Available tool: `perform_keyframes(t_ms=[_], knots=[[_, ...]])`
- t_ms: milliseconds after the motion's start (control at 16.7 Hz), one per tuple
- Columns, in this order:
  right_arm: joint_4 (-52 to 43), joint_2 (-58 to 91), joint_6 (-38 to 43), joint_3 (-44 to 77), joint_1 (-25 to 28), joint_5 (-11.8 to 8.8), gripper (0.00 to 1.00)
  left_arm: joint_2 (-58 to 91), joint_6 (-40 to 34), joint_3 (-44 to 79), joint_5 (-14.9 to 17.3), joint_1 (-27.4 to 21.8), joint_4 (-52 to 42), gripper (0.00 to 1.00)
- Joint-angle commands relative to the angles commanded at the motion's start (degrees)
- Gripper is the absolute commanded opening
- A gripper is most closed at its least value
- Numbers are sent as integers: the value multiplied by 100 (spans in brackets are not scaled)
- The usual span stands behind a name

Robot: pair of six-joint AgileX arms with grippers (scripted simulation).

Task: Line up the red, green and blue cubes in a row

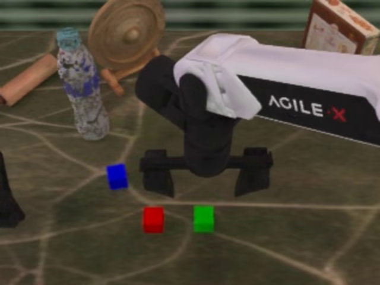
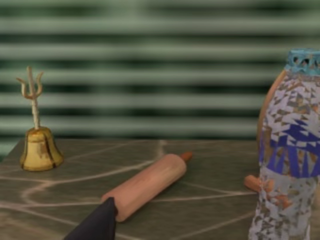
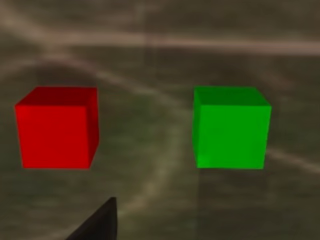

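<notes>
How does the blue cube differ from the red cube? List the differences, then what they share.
Colour: the blue cube is deep blue, the red cube bright red.
Place: the red cube sits level with the green cube, a gap between; the blue cube lies off that line, farther back and left.
Both look equal in size, rest on the table, ungripped.

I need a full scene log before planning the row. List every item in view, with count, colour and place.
Small matte red cube: one, front centre, beside the green.
Small matte green cube: one, right of the red, apart.
Small matte blue cube: one, behind-left of the red.
Patterned clear plastic bottle: one, teal cap, back left.
Wooden rolling pin: one, tan, far left.
Round wooden wheel: one, back centre.
Printed cardboard box: one, back right.
Brass handbell: one, left wrist view only.
Right gripper: black, fingers open, behind the red and green cubes.
Left gripper: black, left edge.
</notes>
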Motion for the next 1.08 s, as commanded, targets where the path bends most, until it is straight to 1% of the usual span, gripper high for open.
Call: perform_keyframes(t_ms=[300, 540, 780, 1080], knots=[[47, -36, -25, -58, -59, 14, 100, 49, -20, 47, 3, -15, -32, 100], [469, -852, -381, -735, -424, 166, 100, 764, -290, 708, 14, -189, -464, 100], [1230, -2436, -1077, -2057, -1054, 335, 100, 2346, -793, 1960, 6, -491, -1295, 100], [2485, -4991, -2196, -4320, -2064, 423, 100, 5275, -1562, 3864, -9, -975, -2658, 100]])
